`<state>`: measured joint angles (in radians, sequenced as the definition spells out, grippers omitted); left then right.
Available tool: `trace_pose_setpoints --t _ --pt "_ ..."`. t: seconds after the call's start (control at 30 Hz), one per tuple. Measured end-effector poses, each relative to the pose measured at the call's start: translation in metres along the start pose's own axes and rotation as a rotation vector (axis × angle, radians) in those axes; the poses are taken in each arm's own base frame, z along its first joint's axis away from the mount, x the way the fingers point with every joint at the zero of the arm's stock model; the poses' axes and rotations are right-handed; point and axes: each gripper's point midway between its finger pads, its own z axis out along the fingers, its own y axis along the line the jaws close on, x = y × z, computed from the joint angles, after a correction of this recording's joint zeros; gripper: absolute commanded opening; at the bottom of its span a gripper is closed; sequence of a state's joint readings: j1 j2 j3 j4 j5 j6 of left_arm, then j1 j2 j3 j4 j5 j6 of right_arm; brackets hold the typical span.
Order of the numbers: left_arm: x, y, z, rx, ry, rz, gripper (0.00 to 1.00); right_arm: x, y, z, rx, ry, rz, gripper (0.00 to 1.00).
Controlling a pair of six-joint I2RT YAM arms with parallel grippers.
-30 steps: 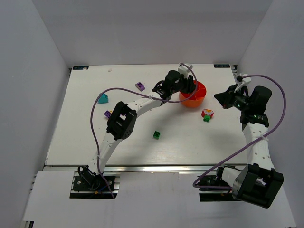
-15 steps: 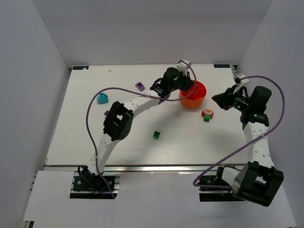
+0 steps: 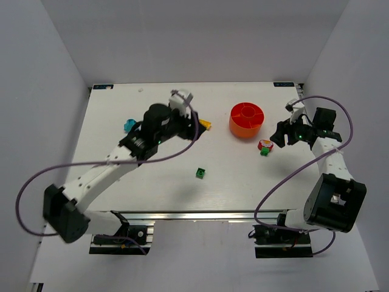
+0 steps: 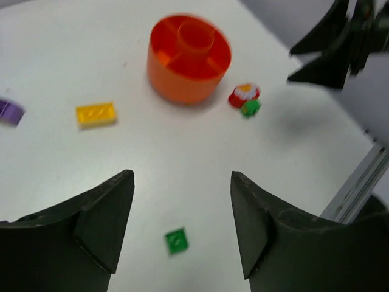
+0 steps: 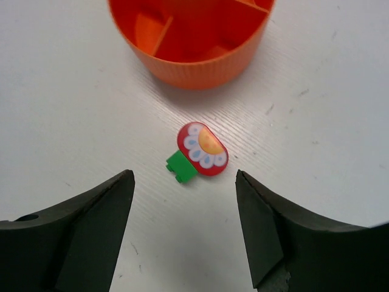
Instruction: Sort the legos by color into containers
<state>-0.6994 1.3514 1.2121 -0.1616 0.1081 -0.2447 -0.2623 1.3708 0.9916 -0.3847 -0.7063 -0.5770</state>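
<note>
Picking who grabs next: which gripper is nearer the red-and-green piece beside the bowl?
Right. The right gripper hangs open just beside the red-and-green piece; the left gripper is far off, by the yellow brick.

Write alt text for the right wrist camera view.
A red oval toy piece with a small green brick against it lies on the white table, framed by the open right gripper's two dark fingers. Beyond it stands the orange bowl, its dividers visible.
</note>
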Motion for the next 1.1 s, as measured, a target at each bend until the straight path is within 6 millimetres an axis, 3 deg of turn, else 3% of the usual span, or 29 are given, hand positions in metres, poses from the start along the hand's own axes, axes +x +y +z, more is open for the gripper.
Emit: trace_pose_setpoints --t 0.17,0.3,0.6,0.77,1.0,1.1 --pt "0.078 0.034 -0.062 -0.131 0.097 0.061 0.85 0.020 -0.008 0.010 0.101 0.106 0.078 0.74" --pt "0.123 0.060 -0.083 -0.231 0.176 0.092 0.86 0.033 -0.004 0.026 0.152 0.180 0.130 0.76" --pt "0.117 0.067 -0.088 -0.270 0.156 0.122 0.86 0.057 -0.010 0.055 0.295 0.255 0.297 0.88" --pt "0.117 0.067 -0.088 -0.268 0.159 0.126 0.86 0.063 -0.007 0.069 0.322 0.264 0.384 0.89" --pt "0.117 0.067 -0.088 -0.268 0.159 0.128 0.86 0.091 -0.006 0.084 0.426 0.340 0.529 0.89" --pt "0.117 0.067 -0.088 -0.268 0.159 0.128 0.86 0.090 -0.008 0.086 0.465 0.326 0.550 0.89"
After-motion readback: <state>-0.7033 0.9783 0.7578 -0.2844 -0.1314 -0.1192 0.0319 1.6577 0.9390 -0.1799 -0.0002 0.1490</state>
